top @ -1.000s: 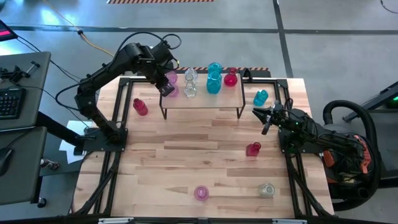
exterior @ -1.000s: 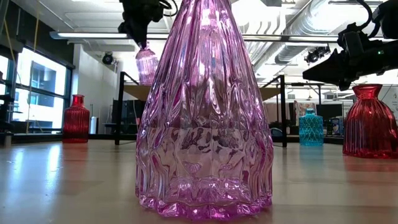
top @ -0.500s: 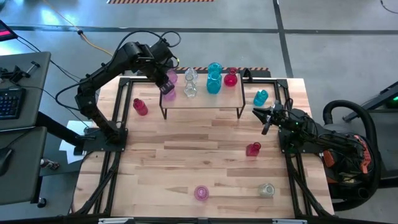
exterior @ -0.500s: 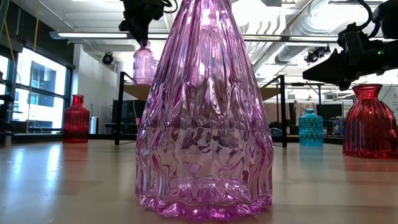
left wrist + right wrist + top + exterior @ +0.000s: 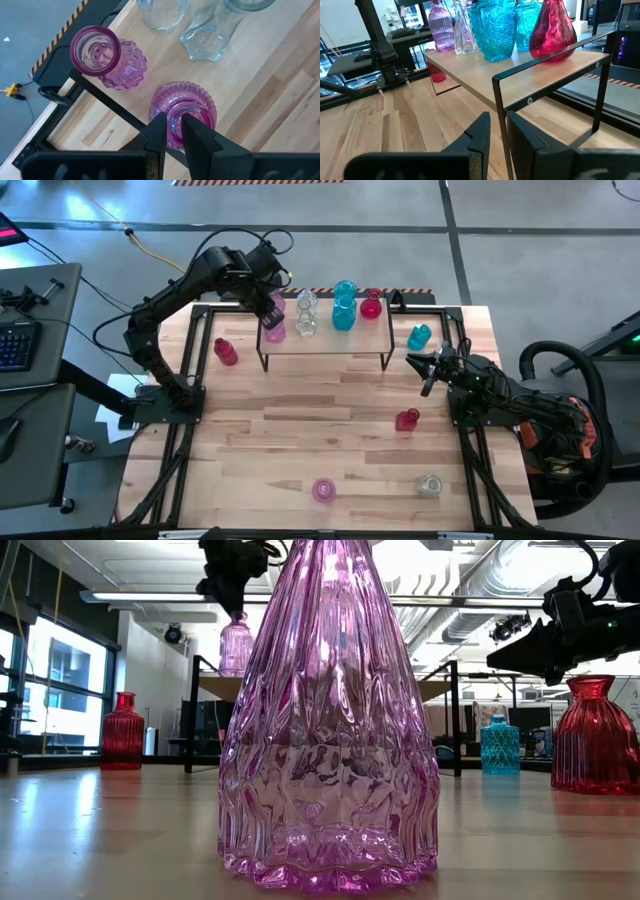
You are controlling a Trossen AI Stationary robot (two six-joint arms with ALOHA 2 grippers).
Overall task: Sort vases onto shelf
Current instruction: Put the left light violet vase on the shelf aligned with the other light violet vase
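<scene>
The left pincer (image 5: 272,311) is closed on the rim of a ribbed pink vase (image 5: 183,111), one finger inside the mouth and one outside, and carries it above the left end of the shelf (image 5: 330,340). In the left wrist view the vase hangs straight below the fingers, over the shelf's black left-end rail at the board's edge, with a knobbly pink vase (image 5: 111,58) already standing just beside it, farther along the board. The step in hand looks like setting this vase down, and doing it well probably means bringing it a little farther in from the rail so the whole base lands on wood, keeping it clear of its pink neighbour, lowering it upright until the base bears fully, and only then spreading the fingers and lifting straight up, since the inner finger could drag the rim and tip it. Beyond the pink pair stand a clear vase (image 5: 306,316), teal vases (image 5: 344,307) and a red vase (image 5: 371,305), so the colour grouping suggests this end is the right spot. The right pincer (image 5: 428,372) waits low over the tabletop beside the shelf's right end, its fingers nearly together on nothing, a teal vase (image 5: 419,337) just behind it and a red one (image 5: 406,419) in front of it.
</scene>
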